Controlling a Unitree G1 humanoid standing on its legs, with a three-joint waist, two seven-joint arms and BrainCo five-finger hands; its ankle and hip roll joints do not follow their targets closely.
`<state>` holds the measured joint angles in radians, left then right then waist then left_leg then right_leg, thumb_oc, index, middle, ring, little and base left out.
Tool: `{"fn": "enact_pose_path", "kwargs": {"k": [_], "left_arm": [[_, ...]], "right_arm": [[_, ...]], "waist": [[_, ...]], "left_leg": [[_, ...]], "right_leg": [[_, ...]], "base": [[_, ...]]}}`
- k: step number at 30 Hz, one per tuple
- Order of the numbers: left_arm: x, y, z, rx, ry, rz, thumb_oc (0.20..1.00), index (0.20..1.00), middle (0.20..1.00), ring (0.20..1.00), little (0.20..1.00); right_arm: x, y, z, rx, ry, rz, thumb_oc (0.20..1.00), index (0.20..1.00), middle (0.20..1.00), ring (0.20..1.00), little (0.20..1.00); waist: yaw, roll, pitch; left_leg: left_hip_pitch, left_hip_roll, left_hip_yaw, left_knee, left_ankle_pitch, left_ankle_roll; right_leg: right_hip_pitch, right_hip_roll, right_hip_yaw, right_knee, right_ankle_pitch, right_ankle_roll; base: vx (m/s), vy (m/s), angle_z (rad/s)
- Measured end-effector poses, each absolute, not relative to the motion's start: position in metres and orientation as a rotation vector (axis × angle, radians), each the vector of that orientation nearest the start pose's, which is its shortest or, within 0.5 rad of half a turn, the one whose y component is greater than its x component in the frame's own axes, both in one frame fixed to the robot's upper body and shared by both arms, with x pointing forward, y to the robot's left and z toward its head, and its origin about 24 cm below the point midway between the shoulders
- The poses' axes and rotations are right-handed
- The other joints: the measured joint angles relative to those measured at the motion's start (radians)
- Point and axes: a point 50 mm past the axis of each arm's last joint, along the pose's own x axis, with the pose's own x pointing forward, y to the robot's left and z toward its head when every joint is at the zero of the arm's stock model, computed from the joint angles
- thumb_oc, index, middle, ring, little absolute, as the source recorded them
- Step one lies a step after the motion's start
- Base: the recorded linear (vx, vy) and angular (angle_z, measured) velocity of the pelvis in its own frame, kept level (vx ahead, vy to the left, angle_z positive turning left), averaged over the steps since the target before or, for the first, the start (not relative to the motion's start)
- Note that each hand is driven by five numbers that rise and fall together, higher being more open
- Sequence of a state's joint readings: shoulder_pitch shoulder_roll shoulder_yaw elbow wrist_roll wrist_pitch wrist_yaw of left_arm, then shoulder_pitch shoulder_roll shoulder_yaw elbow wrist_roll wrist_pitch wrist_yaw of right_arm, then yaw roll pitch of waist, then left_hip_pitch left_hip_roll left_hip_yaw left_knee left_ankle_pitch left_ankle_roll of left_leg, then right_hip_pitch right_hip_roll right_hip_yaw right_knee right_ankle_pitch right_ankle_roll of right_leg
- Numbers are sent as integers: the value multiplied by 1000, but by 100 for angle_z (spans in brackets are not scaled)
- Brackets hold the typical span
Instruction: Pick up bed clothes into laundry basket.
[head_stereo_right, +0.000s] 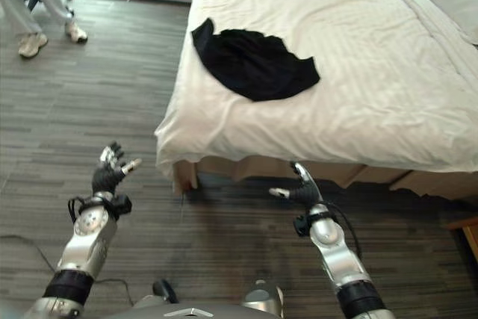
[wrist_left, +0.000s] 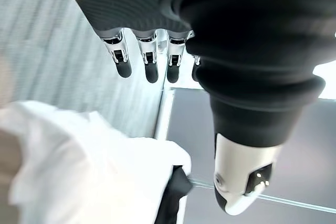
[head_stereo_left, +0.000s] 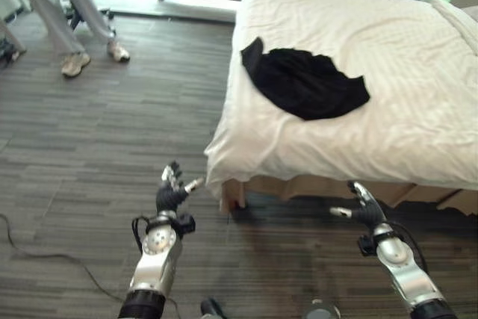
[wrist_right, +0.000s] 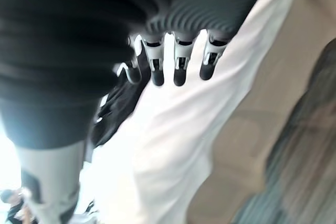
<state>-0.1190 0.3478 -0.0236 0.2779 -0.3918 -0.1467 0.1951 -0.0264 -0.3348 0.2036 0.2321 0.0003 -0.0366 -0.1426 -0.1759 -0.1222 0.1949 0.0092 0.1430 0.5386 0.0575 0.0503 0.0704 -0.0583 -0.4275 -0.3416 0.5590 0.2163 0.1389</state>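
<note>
**Nothing picked up yet: black garment on the bed, both hands empty**

Left eye view: the black garment point(head_stereo_left: 305, 80) lies crumpled on the white bed point(head_stereo_left: 403, 110), toward its left side, well back from the corner closest to the robot. The left hand point(head_stereo_left: 172, 193) hovers over the floor point(head_stereo_left: 89, 155) beside that corner, fingers loosely spread, holding nothing. The right hand point(head_stereo_left: 360, 207) hangs low in front of the bed's near edge, fingers extended, also empty. By my reading the task is at its very start: reaching, grasping and dropping the garment all remain. A person sits at the far side of the room.

Right eye view: the same layout, and I can make out no laundry basket, so where the garment must go is unknown.

Left wrist view: straight fingers point(wrist_left: 151, 66) with nothing between them; beyond, the bed corner and a dark edge of the garment, cut off by the frame.

Right wrist view: fingers point(wrist_right: 179, 69) extended over white sheet; the garment is a blurred dark patch partly hidden behind the hand's cover.
</note>
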Motion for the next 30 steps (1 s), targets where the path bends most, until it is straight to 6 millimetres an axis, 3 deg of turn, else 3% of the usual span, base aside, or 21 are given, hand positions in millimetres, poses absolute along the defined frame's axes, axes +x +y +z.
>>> {"fn": "enact_pose_path", "kwargs": {"k": [1,2,5,6,8,9,10,11,14,16,18,19,21,22,23,24,25,26,27,29,30], "left_arm": [[276,231,42,-24,-13,221,1000,1000,1000,1000,1000],[277,228,46,-21,-32,203,1000,1000,1000,1000,1000],[277,227,55,1,-67,179,1000,1000,1000,1000,1000],[274,221,48,12,-40,149,1000,1000,1000,1000,1000],[274,219,45,22,-26,133,1000,1000,1000,1000,1000],[275,216,40,28,0,113,1000,1000,1000,1000,1000],[274,215,36,31,15,105,1000,1000,1000,1000,1000],[276,214,28,40,52,104,1000,1000,1000,1000,1000],[280,218,23,73,83,106,1000,1000,1000,1000,1000],[283,221,29,98,69,103,1000,1000,1000,1000,1000],[287,222,35,99,45,107,1000,1000,1000,1000,1000],[289,218,37,65,31,124,1000,1000,1000,1000,1000],[290,216,37,56,29,122,1000,1000,1000,1000,1000],[286,221,34,39,35,153,1000,1000,1000,1000,1000],[276,231,25,35,68,194,1000,1000,1000,1000,1000],[276,230,25,35,67,189,1000,1000,1000,1000,1000],[279,226,29,30,50,179,1000,1000,1000,1000,1000],[283,224,35,28,22,176,1000,1000,1000,1000,1000],[286,222,38,30,11,170,1000,1000,1000,1000,1000],[284,219,36,29,17,164,1000,1000,1000,1000,1000],[282,220,35,29,23,164,1000,1000,1000,1000,1000]], "right_arm": [[251,-182,-1,-359,172,41,1000,1000,1000,1000,1000],[251,-178,-1,-356,171,52,1000,1000,1000,1000,1000],[256,-172,3,-355,139,68,1000,1000,1000,1000,1000],[260,-171,4,-361,129,65,1000,1000,1000,1000,1000],[264,-175,-1,-413,149,64,1000,1000,1000,1000,1000],[271,-184,-8,-520,189,71,1000,1000,1000,1000,1000],[274,-189,-10,-550,199,44,1000,1000,1000,1000,1000],[280,-194,-15,-604,233,29,1000,1000,1000,1000,1000],[285,-199,-19,-661,270,-2,1000,1000,1000,1000,1000],[292,-209,-13,-736,263,-27,1000,1000,1000,1000,1000],[294,-223,-6,-827,249,-70,1000,1000,1000,1000,1000],[296,-243,4,-914,238,-129,1000,1000,1000,1000,1000],[301,-255,20,-986,198,-163,1000,1000,1000,1000,1000],[305,-258,34,-1044,148,-174,1000,1000,1000,1000,1000],[309,-255,52,-1090,61,-175,1000,1000,1000,1000,1000],[309,-259,56,-1114,48,-187,1000,1000,1000,1000,1000],[309,-264,61,-1136,37,-204,1000,1000,1000,1000,1000],[308,-264,66,-1142,17,-217,1000,1000,1000,1000,1000],[308,-260,71,-1142,-20,-225,1000,1000,1000,1000,1000],[307,-259,71,-1169,-24,-220,1000,1000,1000,1000,1000],[305,-255,67,-1154,-23,-213,1000,1000,1000,1000,1000]], "waist": [[-1,14,4],[-1,32,2],[18,16,-7],[35,20,-4],[43,23,-2],[40,14,-7],[42,17,-5],[45,17,-5],[47,9,-7],[49,-2,-10],[42,-22,-22],[39,7,-28],[24,47,-13],[3,57,-7],[-15,51,-2],[-16,45,1],[-10,32,5],[-8,8,17],[-4,-23,33],[-2,-29,36],[-10,-27,41]], "left_leg": [[11,8,-16,-21,-2,2],[18,9,-28,-43,-9,6],[40,-20,-72,-84,-2,16],[50,-44,-125,-109,-5,20],[50,-64,-185,-130,-10,13],[51,-85,-215,-144,-7,17],[55,-91,-225,-142,-7,18],[73,-91,-240,-140,-22,1],[111,-85,-218,-145,-30,-7],[170,-51,-194,-142,-61,-59],[207,-37,-192,-142,-84,-94],[238,12,-180,-136,-105,-143],[236,68,-134,-102,-85,-172],[224,121,-97,9,-45,-230],[200,170,-121,163,-26,-267],[180,161,-151,190,-19,-273],[114,154,-191,270,43,-279],[58,161,-234,377,20,-294],[23,115,-281,297,-82,-300],[16,99,-271,85,-70,-277],[2,119,-198,14,-38,-243]], "right_leg": [[-52,-2,30,66,6,17],[-83,16,47,50,-38,37],[-117,57,50,-92,-104,52],[-125,107,47,-226,-132,36],[-110,150,43,-398,-134,31],[-90,169,49,-564,-121,29],[-102,162,50,-600,-92,17],[-106,157,55,-652,-47,30],[-148,113,31,-664,7,25],[-166,113,-24,-629,13,17],[-140,123,-19,-614,11,20],[-103,194,-12,-643,35,-26],[-88,256,-15,-649,28,-67],[-62,308,0,-654,2,-104],[-5,324,32,-658,-32,-137],[11,320,37,-658,-44,-148],[20,320,53,-657,-67,-154],[30,311,63,-659,-94,-155],[48,286,75,-660,-92,-147],[63,291,81,-660,-106,-143],[76,299,70,-660,-108,-140]], "base": [[175,41,84],[116,18,53],[170,-58,56],[286,-194,100],[323,-203,106],[279,-202,119],[394,-258,110],[134,-146,63],[156,-172,26],[306,-327,-24],[210,-206,-24],[239,-239,-32],[276,-308,-43],[143,-304,-86],[47,-244,-88],[88,-269,-62],[51,-108,-16],[93,-34,-16],[64,12,-1],[94,42,-16],[123,55,-28]]}}
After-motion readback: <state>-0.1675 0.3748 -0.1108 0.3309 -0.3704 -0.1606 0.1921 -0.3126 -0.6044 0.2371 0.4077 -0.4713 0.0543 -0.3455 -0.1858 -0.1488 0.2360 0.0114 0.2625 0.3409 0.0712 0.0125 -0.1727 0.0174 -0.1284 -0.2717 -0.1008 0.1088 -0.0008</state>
